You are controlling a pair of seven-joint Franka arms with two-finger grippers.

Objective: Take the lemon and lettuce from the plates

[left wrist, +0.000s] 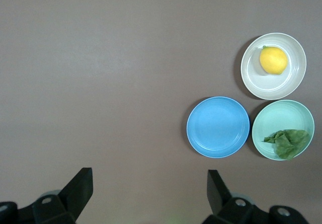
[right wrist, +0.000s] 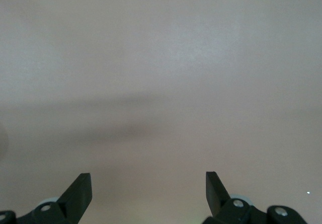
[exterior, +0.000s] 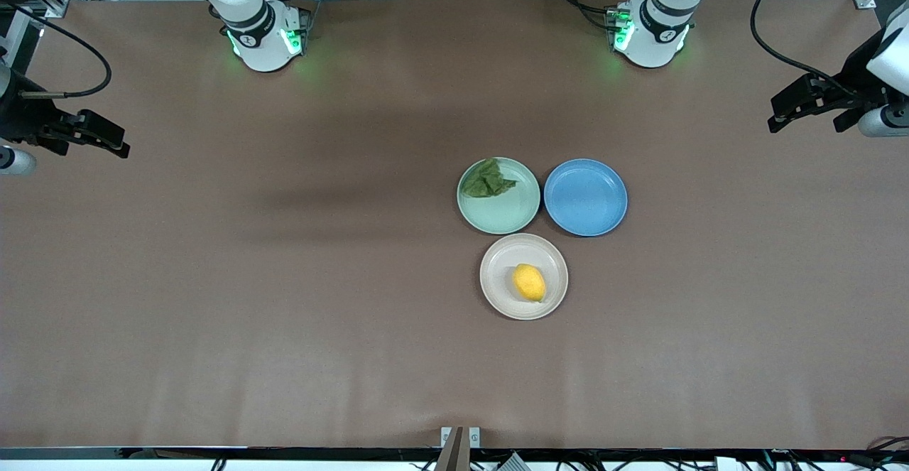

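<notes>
The yellow lemon [exterior: 529,282] lies on the beige-cream plate [exterior: 497,293], the plate nearest the front camera. The dark green lettuce [exterior: 487,180] lies on the mint green plate [exterior: 508,215]. Both also show in the left wrist view: the lemon [left wrist: 273,60] on the cream plate [left wrist: 256,80], the lettuce [left wrist: 288,142] on the mint plate [left wrist: 282,114]. My left gripper [exterior: 781,117] hangs open and empty over the table's left-arm end, well apart from the plates; it shows open in its wrist view [left wrist: 149,183]. My right gripper [exterior: 117,144] hangs open and empty over the right-arm end, over bare table [right wrist: 148,183].
An empty blue plate [exterior: 585,197] sits beside the mint plate, toward the left arm's end; it also shows in the left wrist view [left wrist: 218,127]. The three plates touch or nearly touch. The brown table [exterior: 284,279] stretches wide around them.
</notes>
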